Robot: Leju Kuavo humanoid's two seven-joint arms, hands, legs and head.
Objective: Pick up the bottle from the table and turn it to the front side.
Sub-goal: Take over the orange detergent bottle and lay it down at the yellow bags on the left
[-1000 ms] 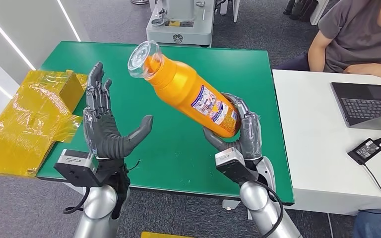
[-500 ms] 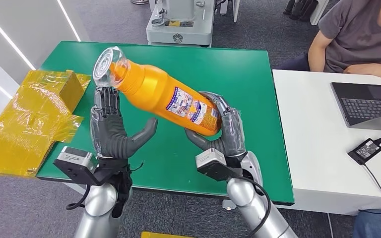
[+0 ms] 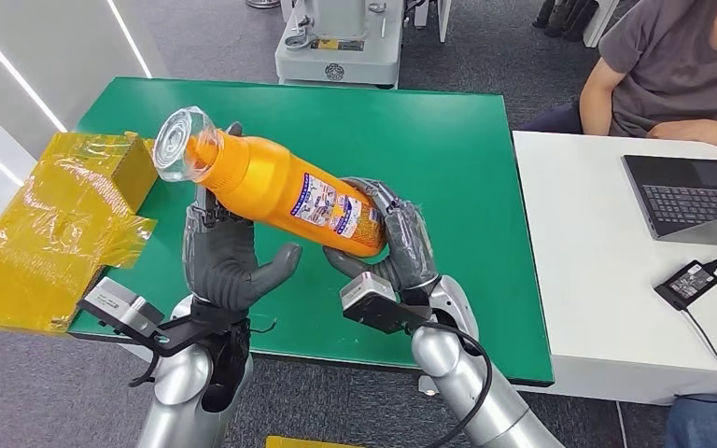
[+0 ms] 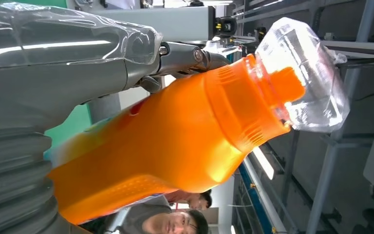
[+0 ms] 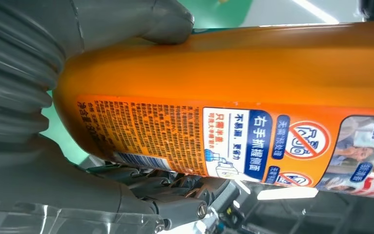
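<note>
Centre of frame, right hand (image 3: 394, 250): fingers wrapped round base of orange bottle (image 3: 285, 191), grasping it.
Left hand (image 3: 229, 257): palm up, fingers spread behind bottle's upper body, thumb out to the right; contact unclear, not clenched.
Bottle: held above green table (image 3: 448, 140), tilted, clear cap (image 3: 175, 155) toward upper left, label facing up.
Left edge: yellow wrapped boxes (image 3: 51, 229) on table.
Right: white desk (image 3: 607, 271), laptop (image 3: 695, 196), seated person (image 3: 672, 65).
Room: bare green top behind bottle.
</note>
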